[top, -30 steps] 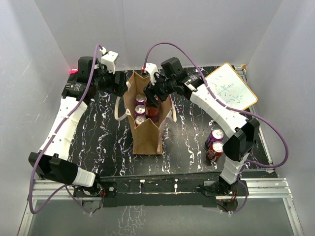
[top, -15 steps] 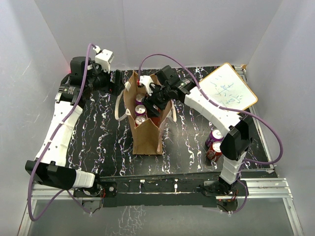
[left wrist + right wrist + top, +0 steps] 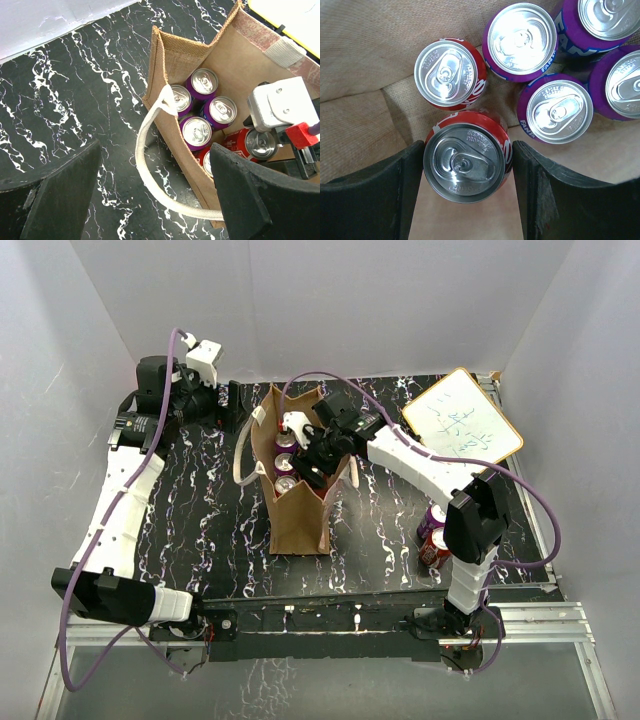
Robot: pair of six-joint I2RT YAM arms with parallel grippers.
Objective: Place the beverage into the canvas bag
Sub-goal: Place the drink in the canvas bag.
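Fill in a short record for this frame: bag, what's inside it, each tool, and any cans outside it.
bag: brown bag, upright, open at the top
inside: four purple cans and a loose red can
right tool: right tool down in the bag, closed on a second red can
left tool: left tool open, holding nothing, apart from the bag
outside bag: one purple can and one red can on the table, to the bag's right

canvas bag [image 3: 175, 55]: coarse woven cloth, matt, rough. handle [image 3: 138, 155]: cream cloth webbing. red can [image 3: 465, 160]: glossy painted metal, silvery brushed top. counter [image 3: 75, 90]: smooth black marble-look, possibly laminate.
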